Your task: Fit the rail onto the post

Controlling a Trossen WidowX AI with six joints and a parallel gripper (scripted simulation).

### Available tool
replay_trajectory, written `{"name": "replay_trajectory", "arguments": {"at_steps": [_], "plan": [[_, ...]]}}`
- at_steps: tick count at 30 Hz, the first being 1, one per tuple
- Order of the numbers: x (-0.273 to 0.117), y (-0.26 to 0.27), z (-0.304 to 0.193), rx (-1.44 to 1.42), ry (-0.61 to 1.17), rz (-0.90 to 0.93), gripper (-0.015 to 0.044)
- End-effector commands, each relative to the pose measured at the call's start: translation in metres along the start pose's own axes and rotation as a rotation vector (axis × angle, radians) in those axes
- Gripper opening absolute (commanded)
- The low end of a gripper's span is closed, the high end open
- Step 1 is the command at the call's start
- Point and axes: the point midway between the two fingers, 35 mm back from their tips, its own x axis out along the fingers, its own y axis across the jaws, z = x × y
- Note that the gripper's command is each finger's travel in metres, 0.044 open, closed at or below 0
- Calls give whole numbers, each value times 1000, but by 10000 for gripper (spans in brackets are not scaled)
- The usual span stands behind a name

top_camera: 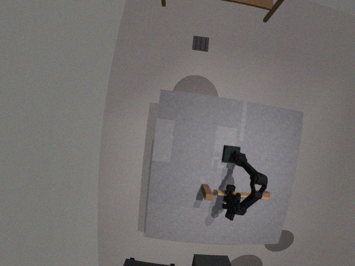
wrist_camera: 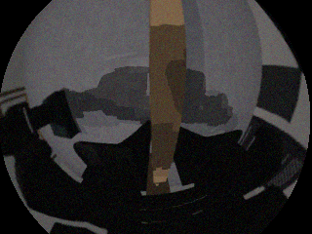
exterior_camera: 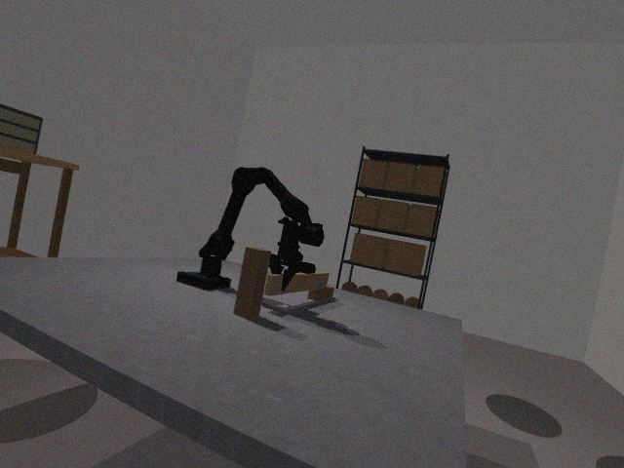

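The wooden rail (top_camera: 219, 192) (exterior_camera: 303, 280) (wrist_camera: 166, 97) lies across the table (top_camera: 186, 128) (exterior_camera: 302, 382). Its near end is raised and close to the upright wooden post (top_camera: 207, 192) (exterior_camera: 251, 290). Its far end is toward the low footboard block (exterior_camera: 321, 292). My gripper (top_camera: 231, 197) (exterior_camera: 289, 272) (wrist_camera: 156, 123) is shut on the rail, a short way back from its near end. In the wrist view the rail runs straight up the middle between the dark fingers. The pegs and holes are hidden, so I cannot tell whether they meet.
The arm's base (top_camera: 231, 153) (exterior_camera: 203, 279) stands on the table behind the rail. A metal rack with boxes (exterior_camera: 395, 226) stands beyond the table's far edge. A wooden table (exterior_camera: 30, 166) (top_camera: 258, 4) stands off to one side.
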Motion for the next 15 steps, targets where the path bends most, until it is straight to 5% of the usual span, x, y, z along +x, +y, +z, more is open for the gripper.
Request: {"name": "replay_trajectory", "arguments": {"at_steps": [1,15], "plan": [[0,-1,0,1,-2,-4,0],[0,0,-3,1,-1,-4,0]]}}
